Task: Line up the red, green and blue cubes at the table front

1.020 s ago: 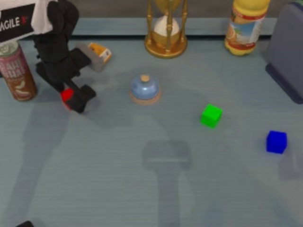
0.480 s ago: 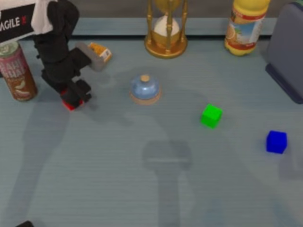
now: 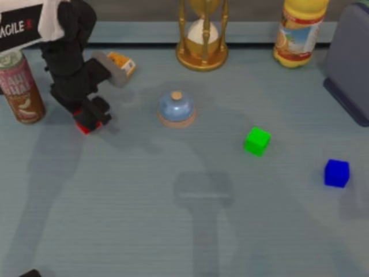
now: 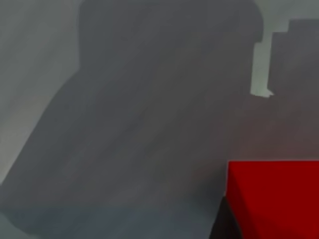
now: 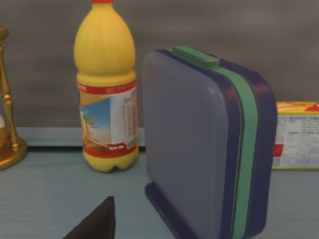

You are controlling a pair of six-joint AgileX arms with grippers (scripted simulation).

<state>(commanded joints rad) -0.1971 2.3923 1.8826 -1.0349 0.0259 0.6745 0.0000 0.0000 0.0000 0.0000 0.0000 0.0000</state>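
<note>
**Top view: left gripper clamped over the red cube at upper left**

Top view, upper left of the frame: left gripper (image 3: 89, 120) down at the table (image 3: 144, 231), black fingers drawn in close around the red cube (image 3: 85, 128), of which only a red sliver shows beneath them. Grasping the cube, by the look of it, with both still at table level. Left wrist view: red cube (image 4: 273, 199) filling the lower right corner, close against the camera, with dark shadow over the grey surface behind.

Green cube (image 3: 257, 141) right of centre, resting on the table, well apart from the left gripper. Blue cube (image 3: 337, 172) farther right and a little lower in the frame, near the right edge, apart from the green one.

Just beside the left arm: brown can (image 3: 20, 86) at the left edge, orange-and-white packet (image 3: 121, 64) to the arm's right. Bell (image 3: 177, 108) near upper centre, hourglass (image 3: 203, 34) above it, yellow bottle (image 3: 298, 32) at upper right, blue case (image 3: 350, 60) at the right edge.

Right wrist view: yellow bottle (image 5: 105, 89) beside the upright blue case (image 5: 199, 144). Right gripper not seen in the top view; cannot tell how its fingers stand.
</note>
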